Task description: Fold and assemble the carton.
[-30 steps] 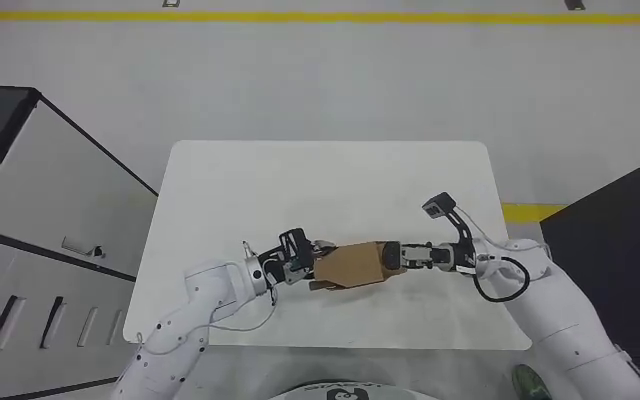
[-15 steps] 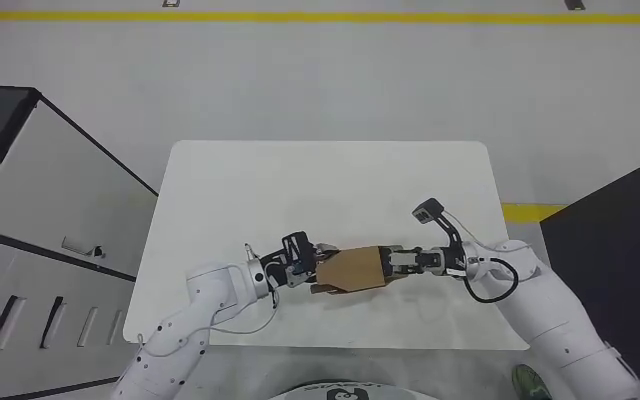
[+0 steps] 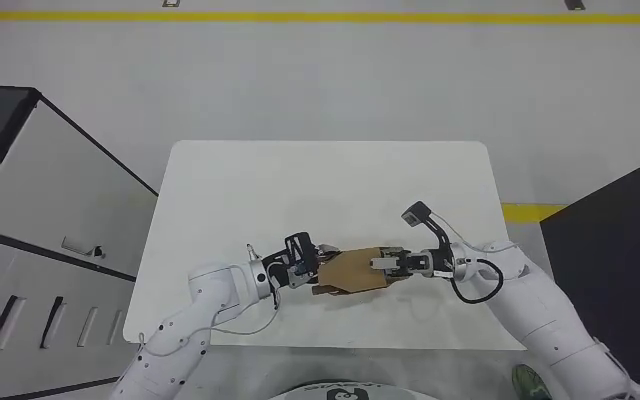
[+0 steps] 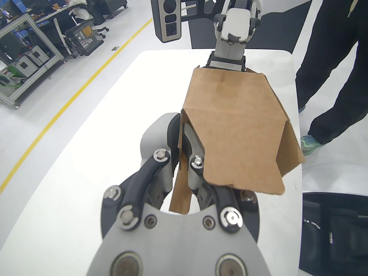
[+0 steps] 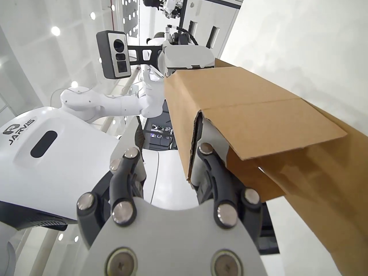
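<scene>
The brown carton (image 3: 350, 268) is held up over the near part of the table (image 3: 300, 180), its end flaps unfolded. The left gripper (image 4: 179, 133) is clamped on one wall at its end. At the other end the right gripper (image 5: 169, 156) stands with jaws apart: one finger (image 5: 207, 142) sits inside the carton, the other outside, clear of the wall.

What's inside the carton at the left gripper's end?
One finger of the left gripper sits inside the carton, pinching its side wall against the outer finger. The top panel and drooping flap cover the rest of the interior.
</scene>
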`<action>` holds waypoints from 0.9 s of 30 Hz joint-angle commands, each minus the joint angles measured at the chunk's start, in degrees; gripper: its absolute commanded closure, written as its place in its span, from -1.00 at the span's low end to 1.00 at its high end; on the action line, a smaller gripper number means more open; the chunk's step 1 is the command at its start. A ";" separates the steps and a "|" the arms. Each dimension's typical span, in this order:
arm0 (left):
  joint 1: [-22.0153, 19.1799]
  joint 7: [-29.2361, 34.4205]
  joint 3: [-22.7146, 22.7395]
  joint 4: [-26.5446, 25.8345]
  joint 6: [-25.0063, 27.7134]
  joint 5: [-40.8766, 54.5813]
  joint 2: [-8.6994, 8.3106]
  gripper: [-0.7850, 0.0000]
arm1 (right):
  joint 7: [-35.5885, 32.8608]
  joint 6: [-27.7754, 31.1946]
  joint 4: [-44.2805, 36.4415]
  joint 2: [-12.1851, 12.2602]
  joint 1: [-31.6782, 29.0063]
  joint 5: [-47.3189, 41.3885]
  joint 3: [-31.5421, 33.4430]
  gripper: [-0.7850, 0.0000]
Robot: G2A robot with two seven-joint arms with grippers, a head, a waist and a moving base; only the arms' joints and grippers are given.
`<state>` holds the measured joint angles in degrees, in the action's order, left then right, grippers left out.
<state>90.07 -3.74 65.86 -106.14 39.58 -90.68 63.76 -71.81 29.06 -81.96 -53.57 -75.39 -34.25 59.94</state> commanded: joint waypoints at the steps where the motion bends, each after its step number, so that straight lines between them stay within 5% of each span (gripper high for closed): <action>1: -0.14 0.06 -0.13 0.20 -0.17 0.16 -0.03 1.00 | 0.22 0.15 0.10 -0.14 0.06 0.25 -0.30 0.18; 9: -0.79 0.56 -0.70 0.83 -0.37 0.69 -0.16 1.00 | 0.56 0.84 0.76 -0.55 0.25 0.86 -1.01 0.31; 13: -1.13 0.78 -0.96 1.21 -0.50 1.05 -0.21 1.00 | 1.14 1.01 1.02 -0.70 0.21 0.90 -1.09 0.54; 16: -1.39 0.93 -1.16 1.57 -0.61 1.34 -0.24 1.00 | 1.22 1.24 1.22 -0.81 0.20 0.79 -1.12 1.00; 20: -1.69 1.31 -1.38 1.87 -0.65 1.67 -0.30 0.97 | 0.97 1.35 1.57 -0.96 0.24 0.24 -1.24 1.00; 22: -1.79 1.50 -1.46 1.97 -0.61 1.89 -0.33 -0.46 | 0.68 1.59 1.80 -1.03 0.25 -0.25 -1.24 1.00; 23: -1.86 1.62 -1.48 2.00 -0.59 2.02 -0.35 -1.00 | 0.51 1.69 1.93 -1.05 0.28 -0.38 -1.21 1.00; 27: -2.10 1.59 -1.21 2.08 -0.84 2.88 -0.43 -1.00 | 0.05 2.19 2.56 -1.11 0.23 -0.97 -0.93 1.00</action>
<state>88.02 -2.06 64.50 -104.06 38.87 -88.06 63.36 -71.69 31.12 -79.57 -54.67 -75.13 -35.09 58.91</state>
